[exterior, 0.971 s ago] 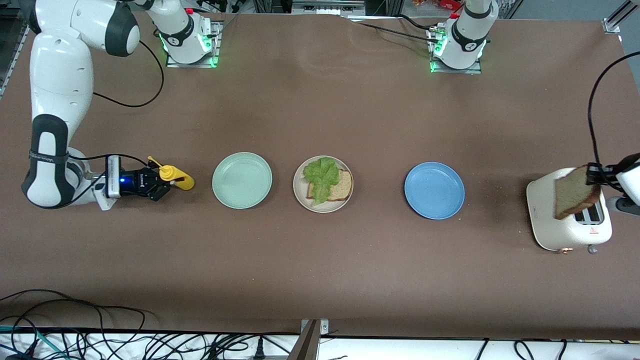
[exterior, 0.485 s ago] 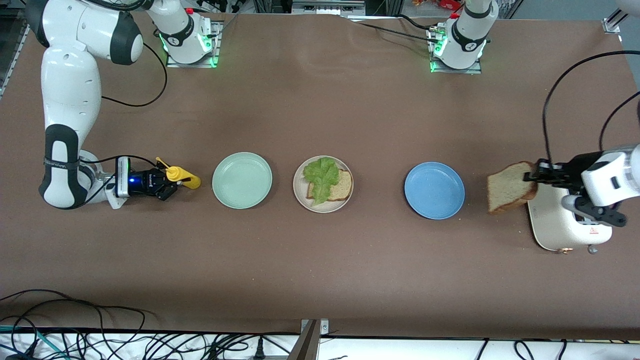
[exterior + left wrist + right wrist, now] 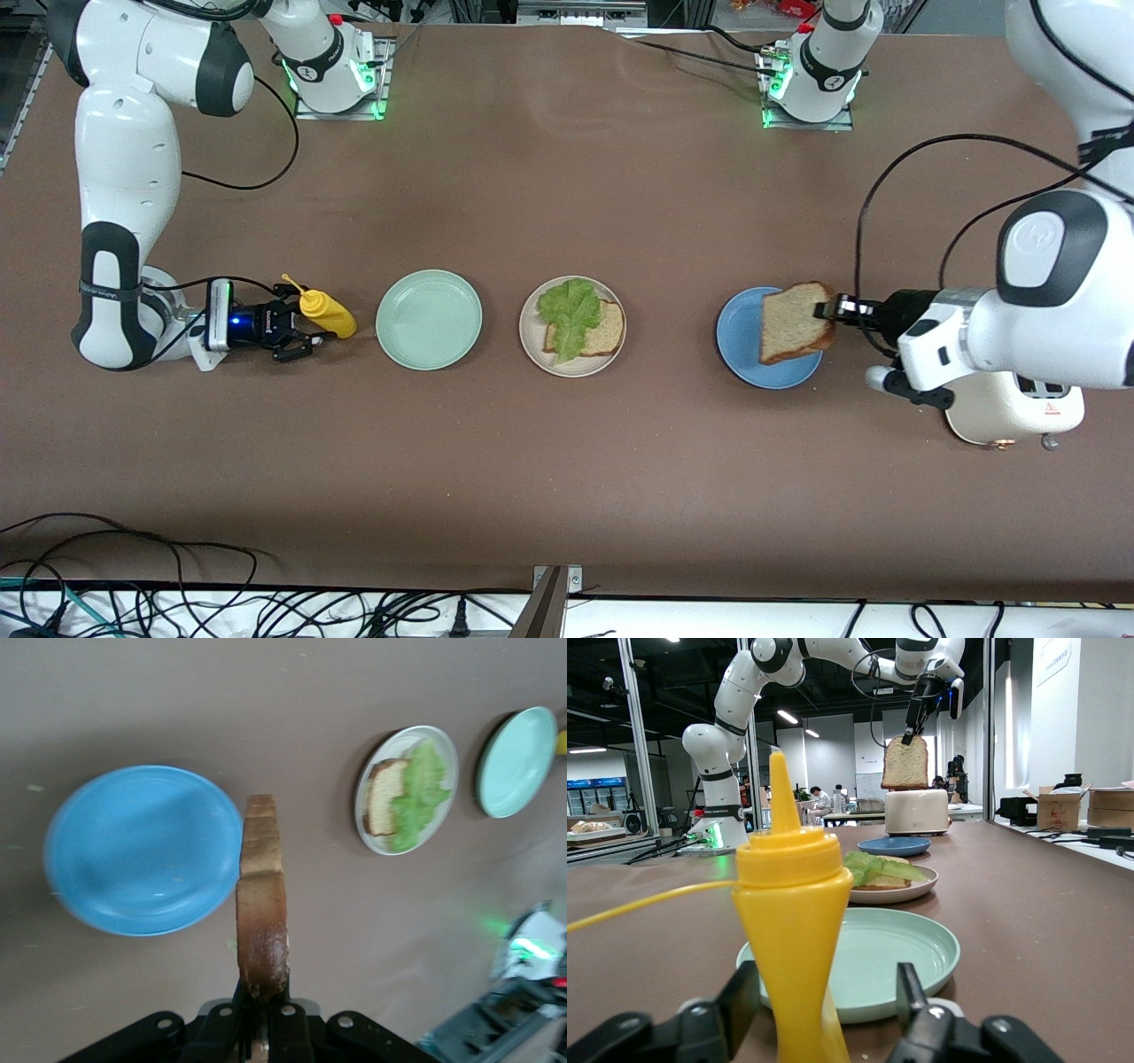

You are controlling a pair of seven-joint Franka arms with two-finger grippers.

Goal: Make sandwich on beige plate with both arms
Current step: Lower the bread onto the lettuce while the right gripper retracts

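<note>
The left end effector (image 3: 831,309) is pinching a squarish brown bread slice (image 3: 794,322) by its crust, carrying it over the round blue plate (image 3: 749,365). Judging by that, the topping step is in hand; next the slice needs lowering flat onto the ruffled green lettuce leaf (image 3: 571,312) on the round beige plate (image 3: 532,341), which is holding the other slice (image 3: 603,332).

The right end effector (image 3: 297,332) is held above the counter (image 3: 567,461) with jaws spread around the yellow squeeze bottle (image 3: 326,312), beside the mint-green plate (image 3: 429,319).

Counted: three plates, two slices, one leaf, one bottle.
</note>
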